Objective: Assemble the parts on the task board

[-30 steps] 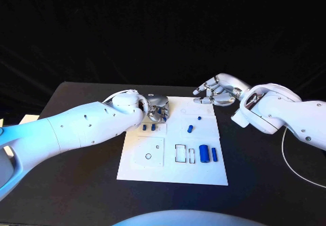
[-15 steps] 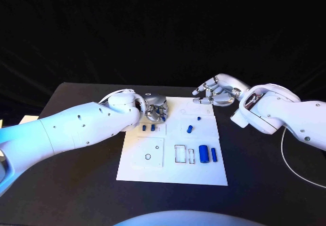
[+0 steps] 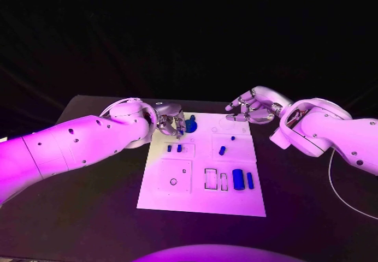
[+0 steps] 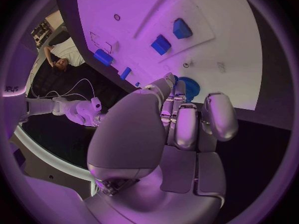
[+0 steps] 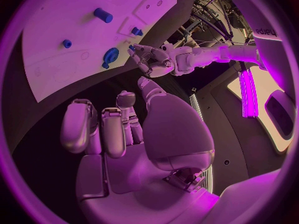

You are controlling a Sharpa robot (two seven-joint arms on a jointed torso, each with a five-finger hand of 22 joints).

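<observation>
Evidently, a small blue peg-like part [image 3: 192, 125] is pinched by the left hand [image 3: 171, 123] at the far left corner of the task board [image 3: 203, 202], lifted just off the white surface. In the left wrist view a toothed disc [image 4: 189, 88] is seen past the fingertips [image 4: 179, 88], lying on the board, not held. Which seat is meant for the held part cannot be told.

The right hand [image 3: 256, 106] hangs over the board's far right corner with its fingers curled inward and nothing visible in them; it is judged to be partly open and idle, kept near but out of the left arm's way.

Loose parts remain on the board: two small blocks [image 3: 174, 148] side by side just near of the left hand, a short peg [image 3: 222, 150] towards the middle, and two cylinders [image 3: 242, 179] beside outlined slots near the right edge. Much of the task therefore appears undone.

How much of the held part is covered by the fingers is hard to make out, and the board beneath the left hand is hidden in the head view.
</observation>
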